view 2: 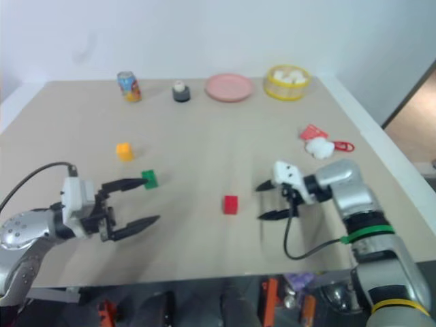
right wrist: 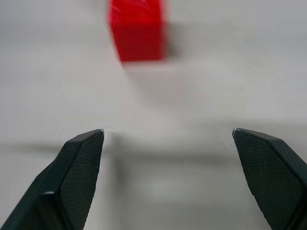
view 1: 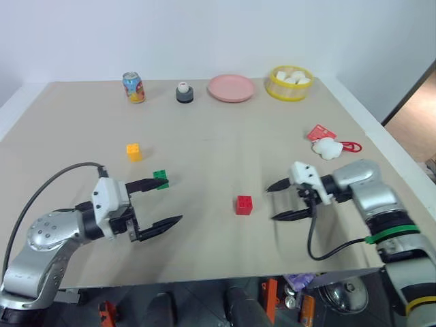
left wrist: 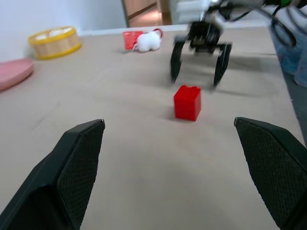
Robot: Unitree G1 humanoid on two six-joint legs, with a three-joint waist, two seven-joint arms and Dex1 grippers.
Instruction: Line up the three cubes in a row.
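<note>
A red cube [view 1: 244,204] sits alone on the tan table [view 1: 204,136], a short way left of my right gripper [view 1: 281,200], which is open and empty. The green cube [view 1: 161,179] lies beside the upper fingertip of my left gripper [view 1: 165,201], which is open with nothing in it. Farther back and to the left rests the yellow-orange cube [view 1: 133,151]. In the left wrist view the red cube [left wrist: 187,102] stands between my own fingers and the right gripper [left wrist: 197,79] beyond it. The right wrist view has the red cube [right wrist: 136,29] ahead of the spread fingers.
Along the far edge stand a soda can [view 1: 133,87], a small grey holder with a white top [view 1: 184,92], a pink plate [view 1: 231,88] and a yellow tub [view 1: 289,82] of white chunks. A white plush toy with a red tag [view 1: 327,146] lies at the right.
</note>
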